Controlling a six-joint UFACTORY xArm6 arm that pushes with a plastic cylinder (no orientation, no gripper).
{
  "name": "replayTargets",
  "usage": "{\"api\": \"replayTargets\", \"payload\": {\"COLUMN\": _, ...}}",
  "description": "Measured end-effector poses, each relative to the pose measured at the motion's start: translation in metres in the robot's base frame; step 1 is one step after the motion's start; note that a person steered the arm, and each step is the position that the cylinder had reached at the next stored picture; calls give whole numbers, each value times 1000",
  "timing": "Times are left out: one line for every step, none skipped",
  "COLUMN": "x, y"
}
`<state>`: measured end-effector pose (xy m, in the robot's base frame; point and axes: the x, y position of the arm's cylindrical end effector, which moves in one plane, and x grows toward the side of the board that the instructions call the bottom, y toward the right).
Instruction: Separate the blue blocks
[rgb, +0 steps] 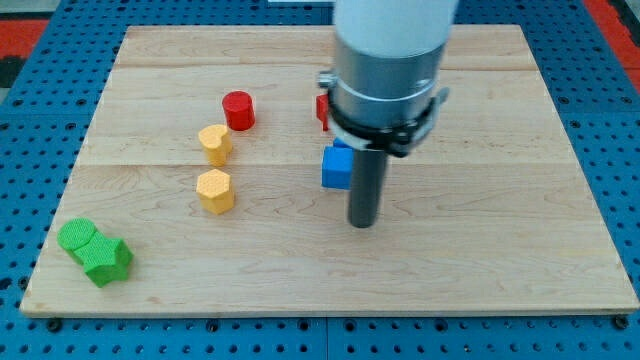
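A blue block (337, 167), cube-like, sits near the board's middle, partly hidden behind my rod. My tip (363, 224) rests on the wood just below and to the right of it, close to it. A second blue block shows just behind the first; the arm's wide body partly hides it. A red block (322, 109) peeks out at the arm's left edge, above the blue block.
A red cylinder (238, 110) lies at upper left of centre. A yellow heart-shaped block (214, 143) and a yellow hexagonal block (215, 190) lie below it. Two green blocks (76, 238) (107, 261) touch near the bottom left corner. The wooden board (500, 250) has blue surroundings.
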<state>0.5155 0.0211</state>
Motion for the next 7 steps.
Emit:
{"api": "replayTargets", "payload": {"x": -29, "y": -51}}
{"api": "replayTargets", "payload": {"x": -42, "y": -63}}
{"api": "replayTargets", "payload": {"x": -77, "y": -33}}
{"api": "replayTargets", "payload": {"x": -90, "y": -17}}
{"api": "replayTargets", "payload": {"x": -77, "y": 14}}
{"api": "replayTargets", "payload": {"x": -59, "y": 17}}
{"api": "replayTargets", "payload": {"x": -76, "y": 26}}
